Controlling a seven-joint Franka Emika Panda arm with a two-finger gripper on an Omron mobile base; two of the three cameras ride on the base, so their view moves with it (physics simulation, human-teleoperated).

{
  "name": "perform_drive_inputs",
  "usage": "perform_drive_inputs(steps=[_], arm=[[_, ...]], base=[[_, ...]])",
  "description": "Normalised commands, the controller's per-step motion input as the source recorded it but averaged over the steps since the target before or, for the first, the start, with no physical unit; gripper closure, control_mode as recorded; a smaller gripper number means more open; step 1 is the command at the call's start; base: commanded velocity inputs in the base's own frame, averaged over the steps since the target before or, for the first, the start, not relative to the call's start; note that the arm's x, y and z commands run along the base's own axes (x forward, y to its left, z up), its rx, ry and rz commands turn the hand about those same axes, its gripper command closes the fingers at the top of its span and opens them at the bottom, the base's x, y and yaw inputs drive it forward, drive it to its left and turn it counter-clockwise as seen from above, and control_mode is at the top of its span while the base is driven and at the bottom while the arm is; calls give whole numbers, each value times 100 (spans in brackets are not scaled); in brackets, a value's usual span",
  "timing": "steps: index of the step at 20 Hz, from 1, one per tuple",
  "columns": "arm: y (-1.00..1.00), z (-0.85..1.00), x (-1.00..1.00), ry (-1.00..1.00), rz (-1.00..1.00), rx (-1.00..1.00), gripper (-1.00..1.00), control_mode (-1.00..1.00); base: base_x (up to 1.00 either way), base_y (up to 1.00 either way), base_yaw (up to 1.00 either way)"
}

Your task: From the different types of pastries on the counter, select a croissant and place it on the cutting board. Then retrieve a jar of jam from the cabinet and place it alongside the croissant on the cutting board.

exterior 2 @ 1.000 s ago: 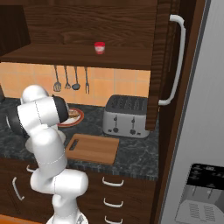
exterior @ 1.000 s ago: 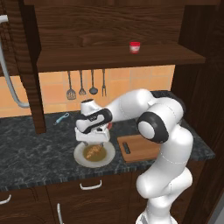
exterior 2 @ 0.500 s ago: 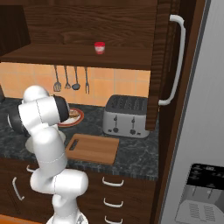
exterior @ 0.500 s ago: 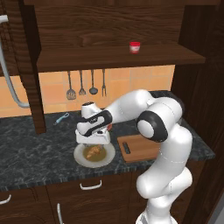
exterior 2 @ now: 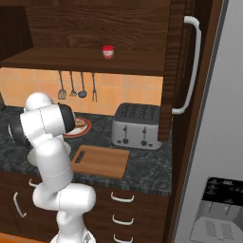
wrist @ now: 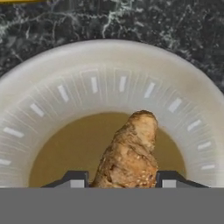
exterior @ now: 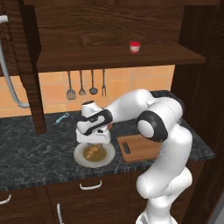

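— How far has it got, from where you're standing?

— Barely started, I'd say. Nearest to us, the gripper (wrist: 122, 180) is right down over the croissant (wrist: 129, 153), which lies on a pale plate (wrist: 52, 83) on the counter (exterior: 35, 153). In the hand view one finger tip (wrist: 75, 179) sits on each side of the pastry with no gap showing, so the jaws look clamped on.

— So nothing picked up?

— Not that I can see. The croissant is resting on the plate's brownish centre, and nothing suggests it has left it.

— And the cutting board?

— The cutting board (exterior 2: 100, 161) sits just beside the plate toward the toaster (exterior 2: 136, 126), slot handle on the plate side, with nothing on it. That's where both things have to end up.

— The other pastry?

— There's a second, reddish-rimmed plate (exterior 2: 78, 129) further back, partly hidden behind the arm from the right base view; I can't make out what's on it.

— The jam?

— Furthest off, the jar of jam (exterior: 134, 47) stands upright on the open shelf of the cabinet (exterior: 109, 57), untouched. So still ahead: lift the croissant, carry it to the board, then fetch the jar and set it alongside.
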Motion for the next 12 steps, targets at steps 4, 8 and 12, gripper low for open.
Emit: perform_drive_inputs(steps=[4, 8, 12], arm=[[-19, 33, 0, -1, 0, 0, 100, -100], [-38, 54, 0, -6, 0, 1, 100, -100], [-57, 54, -7, -8, 0, 0, 100, -100]], base=[[0, 0, 0], [0, 0, 0], [0, 0, 0]])
